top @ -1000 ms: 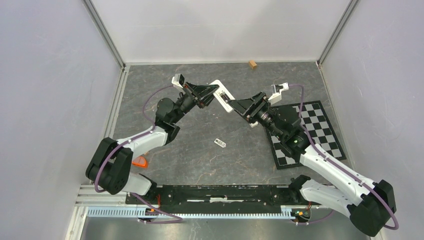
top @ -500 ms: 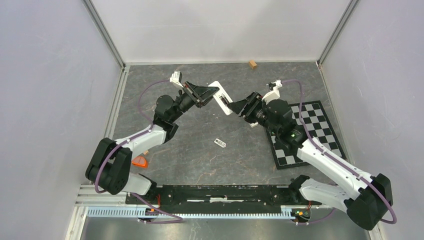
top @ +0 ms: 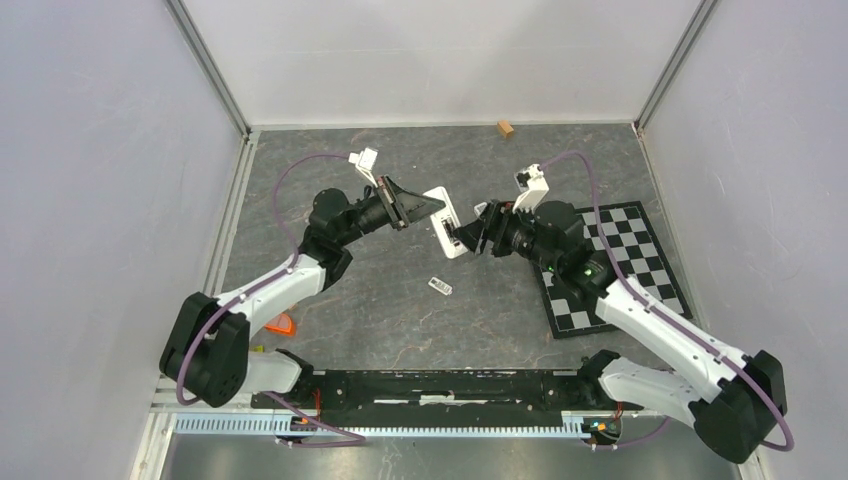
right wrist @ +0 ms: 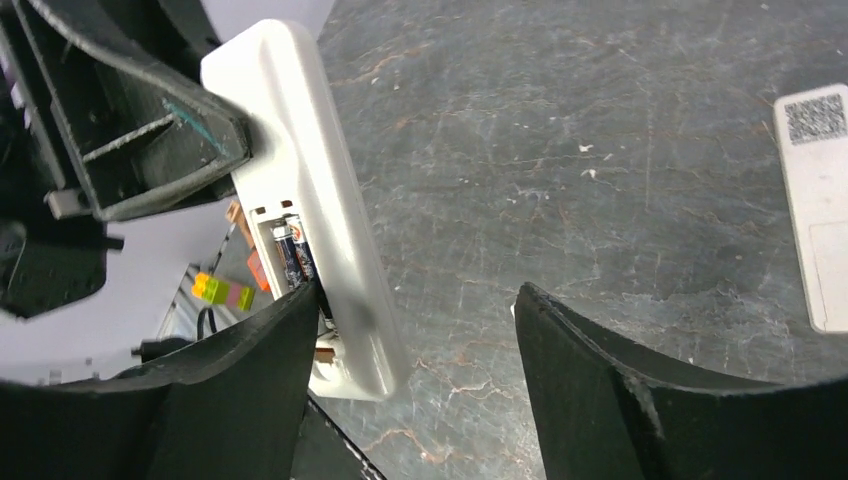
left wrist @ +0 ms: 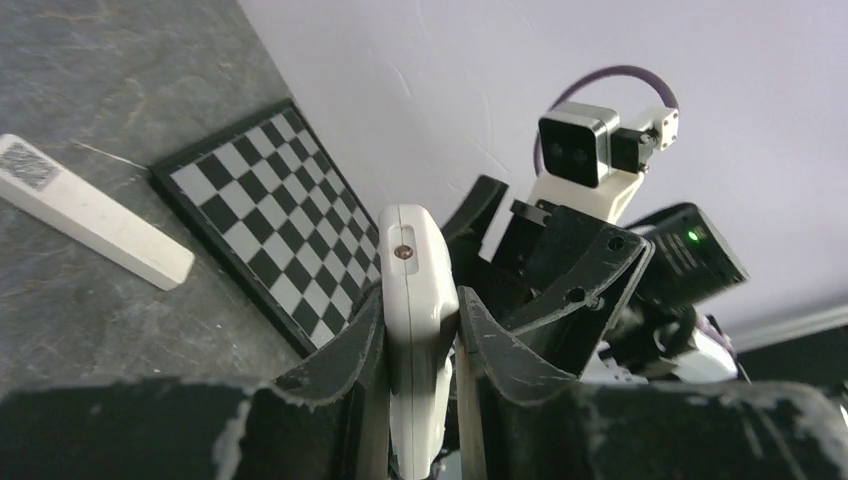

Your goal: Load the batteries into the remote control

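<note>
My left gripper [top: 425, 204] is shut on the slim white remote control [top: 446, 228] and holds it above the table. In the left wrist view the remote [left wrist: 418, 300] stands edge-on between the two fingers. In the right wrist view the remote [right wrist: 320, 190] shows its back with the compartment open, and two dark batteries [right wrist: 292, 252] lie inside. My right gripper [right wrist: 415, 335] is open around the remote's lower end, its left finger [right wrist: 270, 360] against the compartment side. In the top view the right gripper [top: 468, 236] meets the remote from the right.
A small white piece with a QR code [top: 440, 286] lies on the table behind my right gripper's fingers, seen also in the wrist views [left wrist: 90, 215] [right wrist: 818, 200]. A checkerboard mat [top: 640, 270] lies at right. A wooden block [top: 506, 128] sits by the back wall, an orange piece [top: 281, 322] at near left.
My left gripper has turned and carried the remote nearer. My right gripper has rotated, now facing the remote's end.
</note>
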Controlling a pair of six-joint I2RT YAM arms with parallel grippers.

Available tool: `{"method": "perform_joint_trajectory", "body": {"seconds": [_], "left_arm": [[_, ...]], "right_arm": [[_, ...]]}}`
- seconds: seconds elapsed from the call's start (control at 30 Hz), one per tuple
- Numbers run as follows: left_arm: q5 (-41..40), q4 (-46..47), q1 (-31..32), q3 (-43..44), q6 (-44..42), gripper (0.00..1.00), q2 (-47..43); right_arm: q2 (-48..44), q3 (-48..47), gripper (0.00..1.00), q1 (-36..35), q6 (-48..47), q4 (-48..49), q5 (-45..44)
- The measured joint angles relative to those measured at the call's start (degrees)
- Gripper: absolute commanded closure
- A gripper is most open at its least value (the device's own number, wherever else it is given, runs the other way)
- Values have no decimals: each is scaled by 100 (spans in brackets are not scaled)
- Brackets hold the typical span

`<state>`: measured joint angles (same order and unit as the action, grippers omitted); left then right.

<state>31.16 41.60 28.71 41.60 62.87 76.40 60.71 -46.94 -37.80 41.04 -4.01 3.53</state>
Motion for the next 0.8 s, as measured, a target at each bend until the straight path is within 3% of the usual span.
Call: {"method": "perform_joint_trajectory", "body": {"seconds": [0.1, 0.3, 0.6, 0.8], "left_arm": [[352, 17, 13, 0, -122, 98, -125], [866, 107, -15, 0, -315, 98, -247], [1213, 378, -76, -2, -457, 98, -254], [1193, 599, -201, -103, -531, 98, -251]], "right_arm": [[-297, 267, 24, 42, -358, 278, 400], [-387, 374, 38, 55, -745, 616, 1008], [-291, 376, 55, 17, -702, 916, 1283], [114, 52, 71, -9, -634, 863, 1405]]}}
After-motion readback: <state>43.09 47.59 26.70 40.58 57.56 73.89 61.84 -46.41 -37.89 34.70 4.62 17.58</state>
